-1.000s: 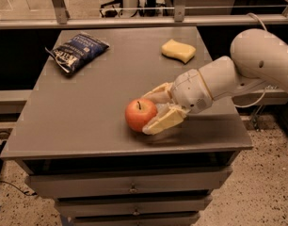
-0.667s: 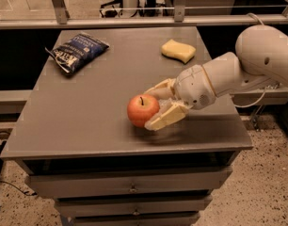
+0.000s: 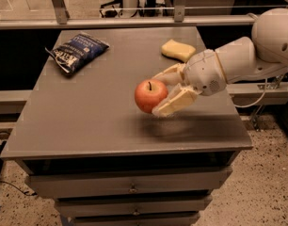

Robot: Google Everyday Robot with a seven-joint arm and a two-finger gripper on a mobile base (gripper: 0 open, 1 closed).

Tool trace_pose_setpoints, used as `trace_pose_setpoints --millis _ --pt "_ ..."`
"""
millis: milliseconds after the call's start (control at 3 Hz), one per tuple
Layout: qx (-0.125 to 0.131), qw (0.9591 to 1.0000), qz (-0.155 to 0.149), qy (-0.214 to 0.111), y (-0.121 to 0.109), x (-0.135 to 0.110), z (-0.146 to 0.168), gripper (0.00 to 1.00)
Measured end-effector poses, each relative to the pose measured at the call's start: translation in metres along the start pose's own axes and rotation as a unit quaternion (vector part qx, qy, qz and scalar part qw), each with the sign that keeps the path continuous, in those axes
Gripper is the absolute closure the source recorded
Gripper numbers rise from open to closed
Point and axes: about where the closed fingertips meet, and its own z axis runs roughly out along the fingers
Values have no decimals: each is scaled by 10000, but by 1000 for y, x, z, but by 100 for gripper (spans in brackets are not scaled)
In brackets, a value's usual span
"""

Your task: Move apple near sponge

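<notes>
The red-orange apple (image 3: 150, 96) with a short dark stem is held between the two cream fingers of my gripper (image 3: 164, 93), which reaches in from the right. The apple hangs a little above the grey table (image 3: 87, 121), with its shadow on the top below it. The gripper is shut on the apple, one finger behind it and one finger under its front right side. The pale yellow sponge (image 3: 178, 50) lies at the back right of the table, beyond the gripper and apart from the apple.
A blue chip bag (image 3: 77, 51) lies at the back left of the table. The table's right edge is just under my arm (image 3: 243, 60). Drawers (image 3: 130, 188) are below the front edge. A rail and chair legs stand behind the table.
The gripper has lifted the apple off the table and moved it up and a little toward the back right, closer to the sponge.
</notes>
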Motion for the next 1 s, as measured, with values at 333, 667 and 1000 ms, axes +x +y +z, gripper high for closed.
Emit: trace_pose_setpoints --millis 333,667,1000 --pt "387 9992 -76 -89 -22 1 -15 100" --pt "1176 9925 -109 -314 -71 15 -73 100" --pt "1693 9844 -128 -460 -108 25 -115 100"
